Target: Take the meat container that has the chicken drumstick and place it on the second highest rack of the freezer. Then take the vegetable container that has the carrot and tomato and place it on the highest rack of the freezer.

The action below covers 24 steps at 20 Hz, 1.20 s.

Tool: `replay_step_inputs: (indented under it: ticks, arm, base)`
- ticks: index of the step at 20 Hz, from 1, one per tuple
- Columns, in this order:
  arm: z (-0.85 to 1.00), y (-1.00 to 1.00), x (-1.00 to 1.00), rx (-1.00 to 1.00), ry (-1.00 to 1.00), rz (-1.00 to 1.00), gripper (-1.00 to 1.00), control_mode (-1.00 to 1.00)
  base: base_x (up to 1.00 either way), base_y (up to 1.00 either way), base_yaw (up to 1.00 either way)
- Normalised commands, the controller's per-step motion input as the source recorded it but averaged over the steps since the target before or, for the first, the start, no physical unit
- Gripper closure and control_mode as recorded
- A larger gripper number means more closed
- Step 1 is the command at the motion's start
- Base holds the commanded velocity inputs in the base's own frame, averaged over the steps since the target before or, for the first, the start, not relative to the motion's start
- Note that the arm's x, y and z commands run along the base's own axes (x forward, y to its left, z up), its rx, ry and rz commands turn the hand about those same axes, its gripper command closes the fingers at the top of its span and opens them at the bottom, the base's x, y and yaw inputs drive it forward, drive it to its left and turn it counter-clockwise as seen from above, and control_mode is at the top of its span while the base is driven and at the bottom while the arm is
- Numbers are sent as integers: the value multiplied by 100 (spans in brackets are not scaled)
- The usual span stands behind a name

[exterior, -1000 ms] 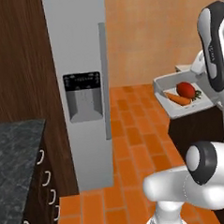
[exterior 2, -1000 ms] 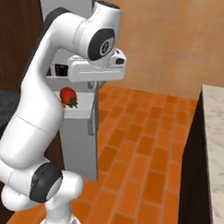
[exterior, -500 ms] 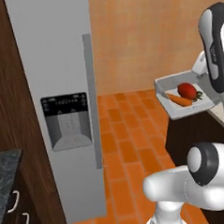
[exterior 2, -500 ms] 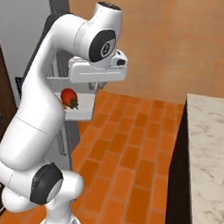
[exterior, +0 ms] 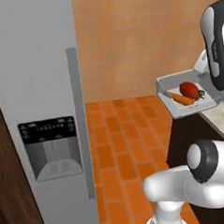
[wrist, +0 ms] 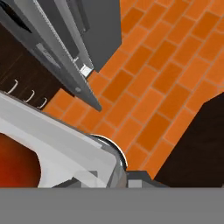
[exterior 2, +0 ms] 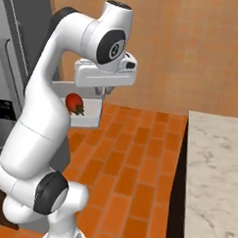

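Vegetable container (exterior: pixel 184 96), carrying tomato (exterior: pixel 189 89) and carrot (exterior: pixel 182 99), is held aloft by the pincer beside the freezer (exterior: pixel 35 99), gripped at its rim.

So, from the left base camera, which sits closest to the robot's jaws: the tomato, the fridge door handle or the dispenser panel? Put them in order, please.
1. Tomato: in the white container held up at the right.
2. Fridge door handle: the vertical bar left of centre.
3. Dispenser panel: farther left on the same door.

No text can be read; dispenser panel (exterior: pixel 50 129) markings are too blurred
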Motion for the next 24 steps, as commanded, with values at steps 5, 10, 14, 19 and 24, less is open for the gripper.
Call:
replay_step_inputs:
  ticks: [5,10,14,19,24]
  arm:
    - [0,0,0,0,0,0,100,100]
    - [0,0,0,0,0,0,100,100]
    - [0,0,0,0,0,0,100,100]
    - [0,0,0,0,0,0,100,100]
    - [0,0,0,0,0,0,100,100]
  base:
    - [86,-17,0]
    - [53,-54,4]
    - [77,-21,0]
    - [98,0,0]
    - [92,0,0]
